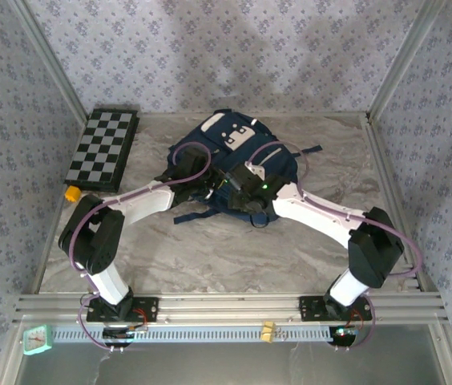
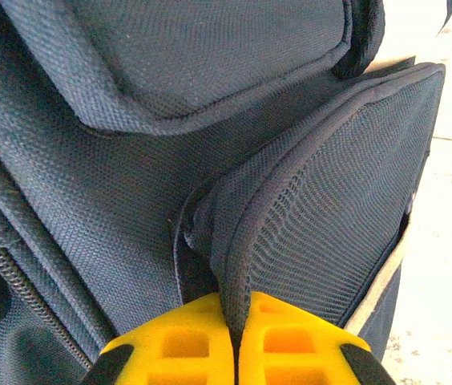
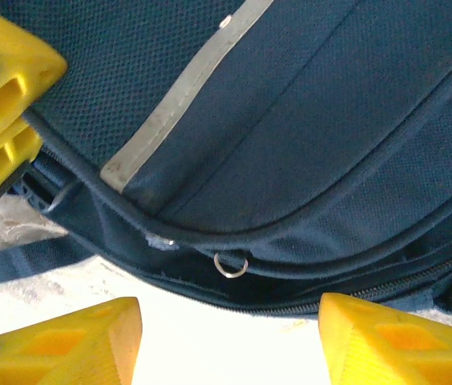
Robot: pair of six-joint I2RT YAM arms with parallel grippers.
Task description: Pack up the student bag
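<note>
Robot lab test cell: patterned backdrop walls (image 1: 210, 48), aluminium frame rails (image 1: 226, 305), marble-look tabletop (image 1: 226, 257).

Navy student bag (image 1: 250, 148), white patches, lying flat, side flap apparently raised

No writing can be read anywhere, the student bag (image 1: 274, 160) included.

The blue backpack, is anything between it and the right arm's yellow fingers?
No, nothing visible is in the way. The right fingers stand open right at the student bag, its small metal ring straight ahead between them. The left fingers pinch a fold of the bag off to the side.
</note>
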